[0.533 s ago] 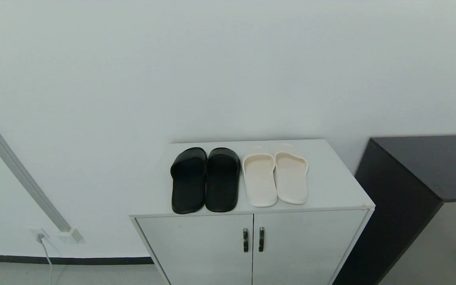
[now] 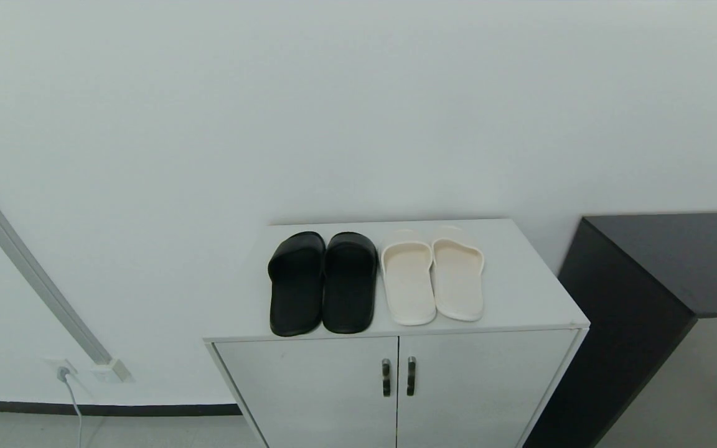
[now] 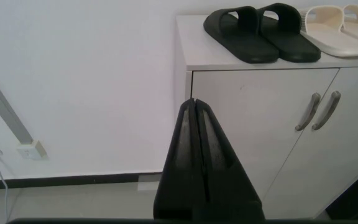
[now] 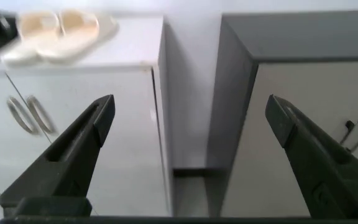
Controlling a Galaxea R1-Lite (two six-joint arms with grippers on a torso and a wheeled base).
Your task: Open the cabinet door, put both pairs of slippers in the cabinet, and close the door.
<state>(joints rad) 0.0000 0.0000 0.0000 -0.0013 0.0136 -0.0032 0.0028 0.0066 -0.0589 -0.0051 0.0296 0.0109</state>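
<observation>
A white cabinet [image 2: 470,386] stands against the wall with both doors closed and two dark handles [image 2: 398,376] at the middle. On its top lie a black pair of slippers [image 2: 322,283] and a cream pair of slippers [image 2: 433,275], side by side. In the left wrist view my left gripper [image 3: 195,106] is shut, its fingers pressed together, held low in front of the cabinet's [image 3: 253,124] left side, below the black slippers [image 3: 263,32]. My right gripper [image 4: 191,115] is wide open with nothing between its fingers, off the cabinet's [image 4: 92,130] right side; the cream slippers [image 4: 58,28] lie above it.
A dark cabinet [image 2: 651,311] stands close to the right of the white one, with a narrow gap [image 4: 188,112] between them. A wall socket with a cable [image 2: 63,373] sits low on the left wall. Open floor lies to the cabinet's left.
</observation>
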